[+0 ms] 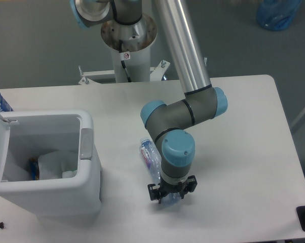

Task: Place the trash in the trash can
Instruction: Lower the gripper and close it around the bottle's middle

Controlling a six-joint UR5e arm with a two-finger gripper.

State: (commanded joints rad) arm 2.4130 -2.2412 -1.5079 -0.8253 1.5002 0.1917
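Fixed camera: bottle (148, 154) lies on the surface (243, 152), well right of the open trash can (89, 172); gripper (171, 193) straddles its near end, jaws' closure not discernible. Risk: end-grip lets the long bottle tilt or slip

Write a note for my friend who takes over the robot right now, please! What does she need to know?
Gripper: down at the bottle's near end, fingers either side of it; the wrist hides whether it is shut on it.
Bottle: lying on the table, right of the trash can, partly under the arm.
Trash can: lid open, white crumpled stuff already lying inside beside a blue-and-orange item.
Done: bottle reached.
Left: make sure of the grip, lift the bottle, carry it left over the open can and drop it in.
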